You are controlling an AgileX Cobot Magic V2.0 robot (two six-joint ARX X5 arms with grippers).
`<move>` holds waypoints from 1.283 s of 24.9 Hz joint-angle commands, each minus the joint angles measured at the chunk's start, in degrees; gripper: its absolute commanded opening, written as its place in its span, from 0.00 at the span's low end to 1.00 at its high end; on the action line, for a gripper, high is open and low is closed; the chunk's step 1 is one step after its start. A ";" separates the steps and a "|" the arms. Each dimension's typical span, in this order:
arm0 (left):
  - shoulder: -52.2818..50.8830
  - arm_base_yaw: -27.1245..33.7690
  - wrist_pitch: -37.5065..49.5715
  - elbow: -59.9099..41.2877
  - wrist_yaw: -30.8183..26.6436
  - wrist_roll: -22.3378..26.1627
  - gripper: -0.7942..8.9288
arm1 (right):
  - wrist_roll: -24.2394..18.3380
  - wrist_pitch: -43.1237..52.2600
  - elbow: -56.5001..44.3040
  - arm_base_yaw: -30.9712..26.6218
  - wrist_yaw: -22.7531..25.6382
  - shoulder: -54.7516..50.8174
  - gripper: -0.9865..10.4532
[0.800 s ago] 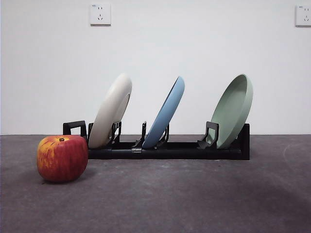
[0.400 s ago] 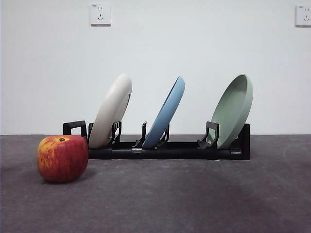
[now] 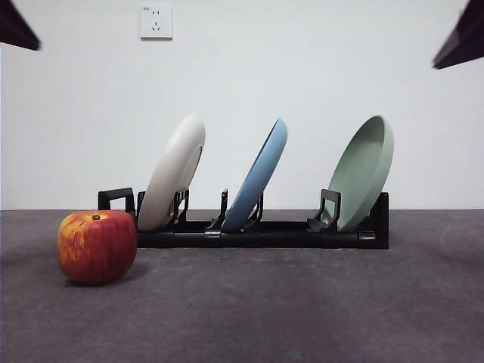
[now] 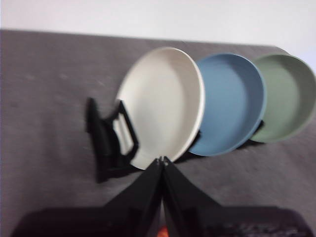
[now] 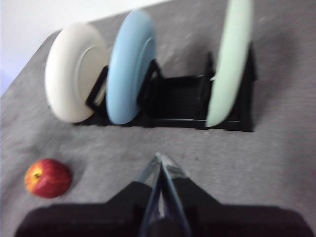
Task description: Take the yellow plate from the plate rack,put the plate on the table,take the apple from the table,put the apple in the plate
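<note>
Yellow plate (image 3: pixel 175 171) tilted in end slot of plate rack (image 3: pixel 261 231) beside light blue plate (image 3: pixel 259 175), pale green plate (image 3: pixel 364 172) at far end, apple (image 3: pixel 97 246) on table (image 3: pixel 302 302) near rack's handle, left gripper (image 4: pixel 162 160) and right gripper (image 5: pixel 161 159) raised, jaws together, empty.

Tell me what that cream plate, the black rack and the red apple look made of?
The cream round plate looks like matte plastic or melamine: even colour, no glare. The low black slotted rack seems plastic or coated metal, slightly shiny. The red-and-yellow apple looks blocky and waxy, possibly fake.
</note>
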 commanded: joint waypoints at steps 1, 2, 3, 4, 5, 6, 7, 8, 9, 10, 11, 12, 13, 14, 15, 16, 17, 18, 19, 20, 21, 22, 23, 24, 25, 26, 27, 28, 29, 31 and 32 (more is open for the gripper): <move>6.05 -0.02 -1.51 3.67 2.93 0.15 0.08 | -1.51 -0.48 2.21 0.00 -1.53 2.69 0.12; 8.26 -0.11 -2.47 5.18 3.69 0.17 0.08 | -1.51 -0.79 2.91 0.00 -1.53 3.56 0.16; 10.36 -0.42 -3.26 6.71 3.80 0.15 0.09 | -1.51 -0.94 3.50 0.00 -1.51 4.37 0.21; 12.07 -0.76 -3.80 7.93 3.78 0.15 0.13 | -1.51 -0.98 3.91 0.00 -1.55 4.94 0.26; 14.03 -1.20 -4.24 9.38 3.74 0.09 0.20 | -1.49 -1.18 4.33 0.00 -1.60 5.46 0.30; 15.74 -1.66 -4.57 10.73 3.76 0.04 0.28 | -1.49 -1.20 4.59 0.00 -1.60 5.88 0.32; 18.23 -2.40 -4.63 12.68 3.85 0.02 0.34 | -1.51 -1.18 4.76 0.00 -1.95 6.21 0.32; 20.31 -3.19 -4.63 14.53 4.33 0.00 0.34 | -1.51 -1.16 4.85 0.00 -2.60 6.45 0.31; 22.53 -3.96 -4.61 16.63 5.27 -0.15 0.34 | -1.51 -1.16 4.87 0.00 -2.80 6.47 0.31; 24.52 -4.90 -4.59 18.82 5.33 -0.44 0.34 | -1.51 -1.16 4.90 0.00 -2.75 6.51 0.31; 26.80 -5.81 -4.70 21.29 5.29 -0.44 0.34 | -1.51 -1.16 4.90 0.00 -2.80 6.51 0.31; 28.89 -6.64 -5.11 23.85 5.16 -0.46 0.34 | -1.51 -1.16 4.90 0.00 -2.75 6.51 0.31; 31.21 -7.41 -5.60 26.53 5.14 -0.46 0.34 | -1.49 -1.18 4.90 0.00 -2.78 6.51 0.31; 33.35 -8.04 -6.19 29.11 5.14 -0.46 0.34 | -1.49 -1.18 4.90 0.00 -2.78 6.51 0.31; 35.63 -8.74 -6.49 31.58 5.16 -0.46 0.34 | -1.49 -1.18 4.90 0.00 -2.78 6.51 0.31; 37.70 -9.29 -6.99 33.81 5.16 -0.50 0.34 | -1.49 -1.18 4.90 0.00 -2.78 6.51 0.31; 39.65 -9.73 -7.50 35.82 5.09 -1.20 0.34 | -1.49 -1.18 4.90 0.00 -2.78 6.51 0.31; 41.31 -10.14 -7.54 37.20 5.03 -1.51 0.34 | -1.49 -1.18 4.90 0.00 -2.78 6.51 0.31; 42.80 -10.62 -7.61 38.36 4.85 -1.51 0.34 | -1.49 -1.18 4.90 0.00 -2.75 6.51 0.31; 43.98 -11.08 -7.52 39.01 4.87 -1.70 0.34 | -1.49 -1.18 4.90 0.00 -2.71 6.51 0.31; 45.07 -11.47 -6.88 39.10 4.85 -2.14 0.34 | -1.49 -1.18 4.90 0.00 -2.69 6.51 0.31; 46.14 -11.67 -6.36 39.10 4.72 -2.93 0.34 | -1.49 -1.18 4.90 0.00 -2.67 6.51 0.31; 47.28 -11.98 -6.03 39.10 4.68 -3.23 0.34 | -1.49 -1.18 4.90 0.00 -2.64 6.51 0.31; 48.00 -12.13 -5.97 39.10 4.66 -3.23 0.34 | -1.49 -1.18 4.90 0.00 -2.64 6.51 0.31; 48.76 -12.33 -5.75 39.10 4.26 -3.17 0.34 | -1.49 -1.18 4.90 0.00 -2.64 6.51 0.31; 48.94 -12.57 -5.68 39.10 2.95 -3.13 0.34 | -1.49 -1.18 4.90 0.00 -2.62 6.51 0.31; 48.94 -12.81 -5.49 39.10 1.57 -2.86 0.34 | -1.49 -1.18 4.90 0.00 -2.58 6.51 0.31; 48.94 -13.03 -4.83 39.10 1.18 -2.86 0.33 | -1.49 -1.18 4.90 0.00 -2.56 6.51 0.31; 48.94 -13.11 -4.50 39.10 1.38 -2.89 0.30 | -1.49 -1.18 4.90 0.00 -2.38 6.51 0.31; 48.94 -13.11 -4.83 39.10 1.70 -2.69 0.10 | -1.49 -1.18 4.90 0.00 -2.40 6.51 0.31; 48.94 -13.16 -4.90 39.10 2.03 -2.69 0.07 | -1.49 -1.18 4.90 0.00 -2.40 6.51 0.31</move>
